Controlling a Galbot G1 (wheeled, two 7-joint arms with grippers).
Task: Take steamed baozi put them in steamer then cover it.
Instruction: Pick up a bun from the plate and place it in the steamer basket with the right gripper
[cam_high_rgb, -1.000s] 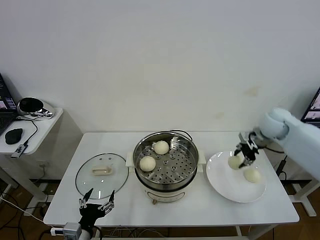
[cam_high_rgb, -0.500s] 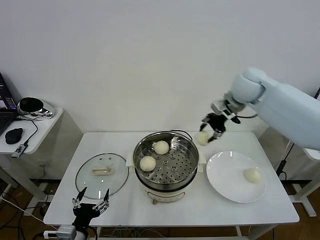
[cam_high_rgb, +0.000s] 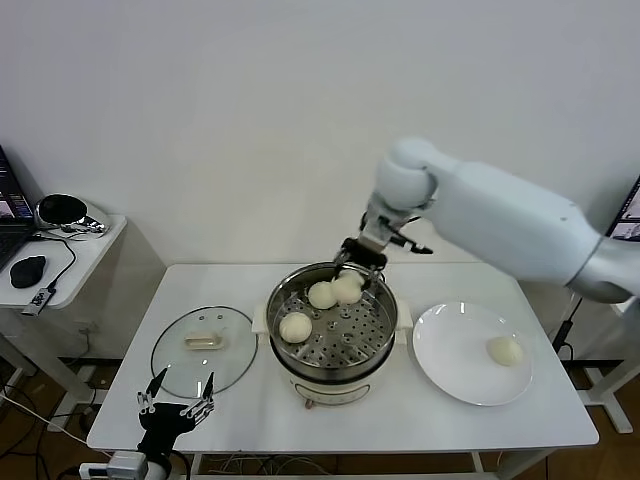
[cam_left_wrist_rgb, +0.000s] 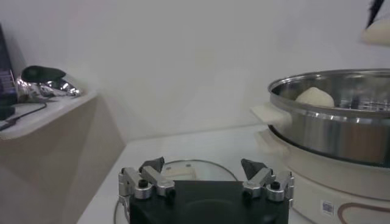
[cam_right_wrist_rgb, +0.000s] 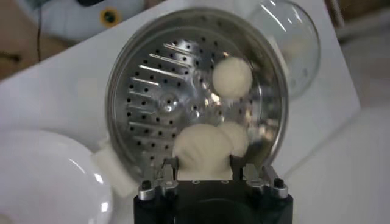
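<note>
A plain white wall backs a white rectangular table (cam_high_rgb: 250, 400). At its centre stands the steamer (cam_high_rgb: 332, 330), a large round stainless-steel pot with a perforated tray and cream-white base. The right gripper (cam_high_rgb: 352, 278) hangs over the pot's rim at about one o'clock, its fingers pinched on a small round cream-white steamed baozi (cam_high_rgb: 347, 289), which is held well above the tray, clear of a second bun (cam_high_rgb: 321, 295). A third bun (cam_high_rgb: 294, 327) lies on the tray toward eight o'clock. The fourth bun (cam_high_rgb: 505, 350) rests on the flat round white plate (cam_high_rgb: 445, 365) at three o'clock of the pot. The round clear glass lid (cam_high_rgb: 205, 350) lies flat at nine o'clock. The left gripper (cam_high_rgb: 174, 407), fingers spread wide and empty, hovers at the table's near edge, at about six o'clock from the lid.
</note>
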